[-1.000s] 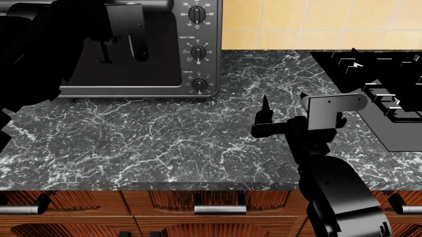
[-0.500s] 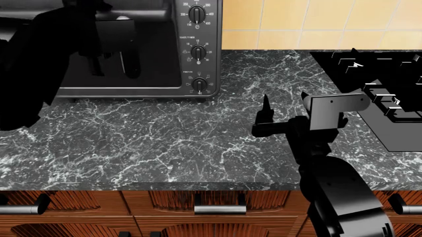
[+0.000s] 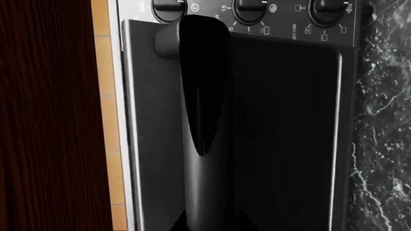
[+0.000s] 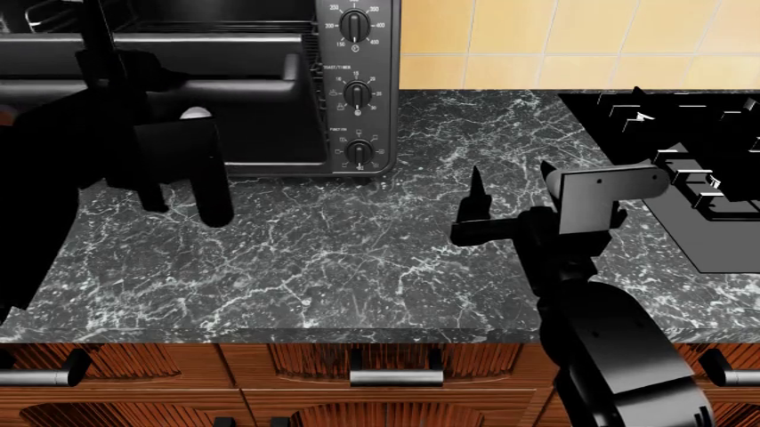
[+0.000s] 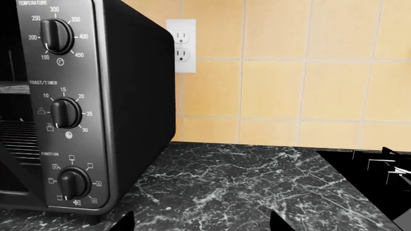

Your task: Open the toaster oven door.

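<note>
The toaster oven (image 4: 356,89) stands at the counter's back left; its three dials also show in the right wrist view (image 5: 67,110). The toaster oven door (image 4: 255,124) is tilted out from the top, and wire racks show above it. In the left wrist view the door (image 3: 289,134) fills the picture, with its bar handle (image 3: 209,192) running between my left gripper's (image 3: 211,227) fingertips. The left gripper (image 4: 187,212) hangs in front of the door, with its jaws narrow around the handle. My right gripper (image 4: 511,178) hovers open and empty over the counter's middle; it also shows in its wrist view (image 5: 199,224).
A black stovetop (image 4: 700,178) lies at the right. The marble counter (image 4: 333,258) runs to a front edge above wooden drawers with steel handles (image 4: 396,377). A wall outlet (image 5: 181,45) sits on the tiled wall. A dark wood cabinet (image 3: 45,115) hangs above the oven.
The door has swung out and down from shut, uncovering the racks. My left arm has moved down and toward the counter's front with it. The right arm has barely moved.
</note>
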Robot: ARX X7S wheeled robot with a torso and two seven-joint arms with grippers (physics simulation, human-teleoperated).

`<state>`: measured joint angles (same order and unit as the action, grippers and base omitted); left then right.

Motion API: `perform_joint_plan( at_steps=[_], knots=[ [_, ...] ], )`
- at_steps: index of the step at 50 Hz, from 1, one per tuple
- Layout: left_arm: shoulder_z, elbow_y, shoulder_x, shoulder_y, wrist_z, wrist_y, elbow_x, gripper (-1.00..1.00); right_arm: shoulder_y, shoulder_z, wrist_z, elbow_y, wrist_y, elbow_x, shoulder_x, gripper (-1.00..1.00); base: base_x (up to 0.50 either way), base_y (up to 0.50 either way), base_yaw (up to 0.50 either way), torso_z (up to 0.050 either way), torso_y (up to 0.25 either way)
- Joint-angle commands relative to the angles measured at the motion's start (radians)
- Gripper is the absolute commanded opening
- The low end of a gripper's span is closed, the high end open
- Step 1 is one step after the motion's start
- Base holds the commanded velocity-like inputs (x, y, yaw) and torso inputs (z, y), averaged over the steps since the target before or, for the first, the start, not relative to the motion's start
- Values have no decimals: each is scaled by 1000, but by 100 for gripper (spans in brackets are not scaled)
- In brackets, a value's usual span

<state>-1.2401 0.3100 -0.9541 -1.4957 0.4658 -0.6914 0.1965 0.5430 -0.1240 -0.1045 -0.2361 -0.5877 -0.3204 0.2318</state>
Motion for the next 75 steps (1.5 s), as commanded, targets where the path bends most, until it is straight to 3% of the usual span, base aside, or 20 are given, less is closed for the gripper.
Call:
perform_joint_plan(
  at_steps=[1,23,43,61,75],
  knots=[
    [5,237,-79,51,-20,-96,-74,-100,-2,-3,-5,-20,-9,-11,2,100,0,0,-3,0,0],
    [-1,480,-188,162,-73,-235,-99,-100,-7,-6,-8,-25,-2,-26,9,100,0,0,-2,0,1],
    [-27,588,-248,276,-155,-284,-116,-100,-16,-8,-13,-25,7,-37,13,100,0,-1,-2,0,1],
    [-69,594,-275,384,-245,-261,-124,-100,-19,-20,-16,-4,25,-37,13,100,0,0,0,0,2],
    [-108,505,-243,451,-299,-200,-123,-100,-27,-20,-21,5,36,-40,19,100,0,0,0,0,1]
  ],
)
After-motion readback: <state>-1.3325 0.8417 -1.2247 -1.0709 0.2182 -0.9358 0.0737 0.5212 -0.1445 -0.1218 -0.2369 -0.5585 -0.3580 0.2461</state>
